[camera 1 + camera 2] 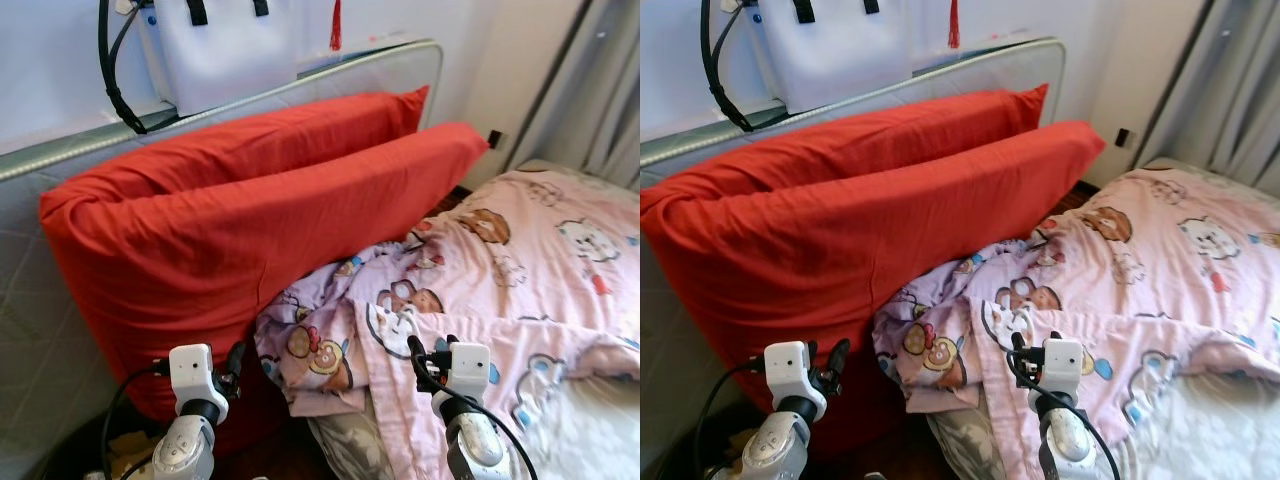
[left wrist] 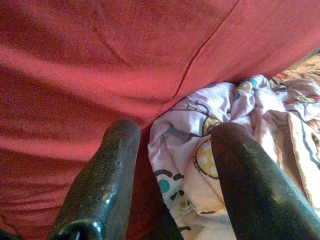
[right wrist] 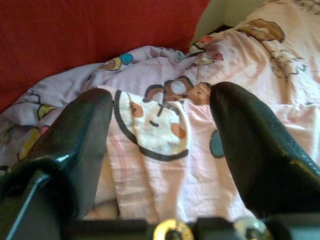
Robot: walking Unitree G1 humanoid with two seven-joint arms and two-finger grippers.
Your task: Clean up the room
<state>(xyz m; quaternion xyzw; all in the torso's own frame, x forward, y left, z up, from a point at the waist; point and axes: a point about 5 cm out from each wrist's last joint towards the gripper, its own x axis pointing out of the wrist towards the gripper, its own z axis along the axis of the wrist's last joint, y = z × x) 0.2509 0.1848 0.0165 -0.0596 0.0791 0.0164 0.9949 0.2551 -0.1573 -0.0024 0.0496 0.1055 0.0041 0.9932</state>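
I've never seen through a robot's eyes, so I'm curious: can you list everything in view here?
cushion: one, red, long, propped against the mattress
mattress: one, grey, on its edge behind the cushion
bag: one, white with black straps, on the mattress's top
blanket: one, pink with cartoon prints, spread over the bed
sheet: one, lilac cartoon print, bunched beside the cushion
curtain: grey, far right
left gripper: open, near the cushion
right gripper: open, over the blanket

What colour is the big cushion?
Red; the big cushion shows best in the left eye view.
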